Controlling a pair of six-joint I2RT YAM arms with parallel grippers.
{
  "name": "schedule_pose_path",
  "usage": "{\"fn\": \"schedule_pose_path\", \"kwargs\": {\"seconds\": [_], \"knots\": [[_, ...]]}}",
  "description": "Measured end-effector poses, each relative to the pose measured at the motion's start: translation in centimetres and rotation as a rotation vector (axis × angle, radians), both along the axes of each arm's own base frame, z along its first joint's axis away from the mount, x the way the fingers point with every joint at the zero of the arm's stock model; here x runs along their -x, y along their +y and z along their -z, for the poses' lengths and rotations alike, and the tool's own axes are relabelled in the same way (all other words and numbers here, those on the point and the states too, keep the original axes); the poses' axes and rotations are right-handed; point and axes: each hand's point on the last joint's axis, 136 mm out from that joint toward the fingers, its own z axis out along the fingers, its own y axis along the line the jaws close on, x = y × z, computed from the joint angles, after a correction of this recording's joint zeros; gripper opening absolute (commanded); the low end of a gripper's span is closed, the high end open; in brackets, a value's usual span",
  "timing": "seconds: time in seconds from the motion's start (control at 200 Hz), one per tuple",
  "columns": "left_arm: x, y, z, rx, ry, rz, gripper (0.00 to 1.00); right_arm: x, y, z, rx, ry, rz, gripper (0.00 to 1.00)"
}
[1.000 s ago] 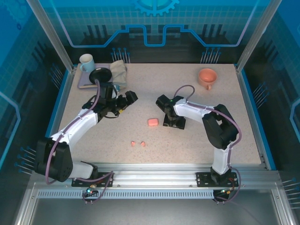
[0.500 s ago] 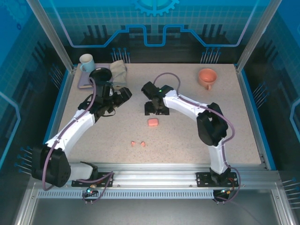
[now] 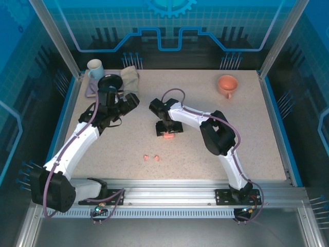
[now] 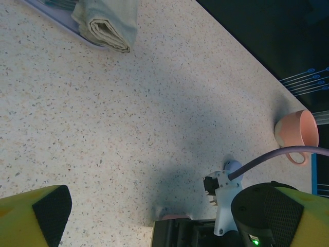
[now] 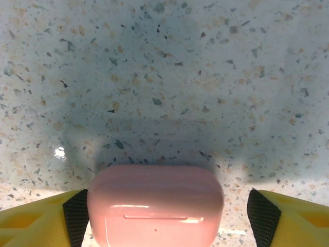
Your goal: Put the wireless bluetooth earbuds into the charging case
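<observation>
The salmon-pink charging case (image 5: 154, 206) lies shut on the table, its lid seam facing the right wrist camera. My right gripper (image 5: 167, 216) is open and straddles it, one black pad (image 5: 76, 216) close to its left end and the other pad (image 5: 259, 216) a little way off its right end. From above, the right gripper (image 3: 167, 127) stands down over the case (image 3: 168, 136) at mid-table. Two tiny pink earbuds (image 3: 150, 157) lie side by side nearer the front edge. My left gripper (image 3: 131, 101) hovers open at the back left with nothing between its fingers (image 4: 43, 216).
At the back left stand a light blue mug (image 3: 94, 67) and a folded cloth (image 3: 130, 77) on a lilac tray (image 3: 91, 91). A peach cup (image 3: 226, 84) stands at the back right. A small lilac thing (image 4: 232, 165) peeks out behind the right wrist.
The right gripper swung left, then came down over the pink case with its jaws wider. The left arm drew back towards the back left.
</observation>
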Motion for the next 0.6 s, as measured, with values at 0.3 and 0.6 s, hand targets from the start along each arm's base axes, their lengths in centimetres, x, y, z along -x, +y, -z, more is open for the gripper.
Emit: {"fn": "schedule_pose_path", "kwargs": {"seconds": [0.3,0.6], "knots": [[0.05,0.02,0.04,0.000,0.000,0.000,0.99,0.10,0.29,0.72,-0.003,0.022,0.016,0.78],[0.22,0.06,0.62,-0.002,0.012,0.000,0.99,0.31,0.42,0.78,-0.015,0.033,0.073,0.73]]}}
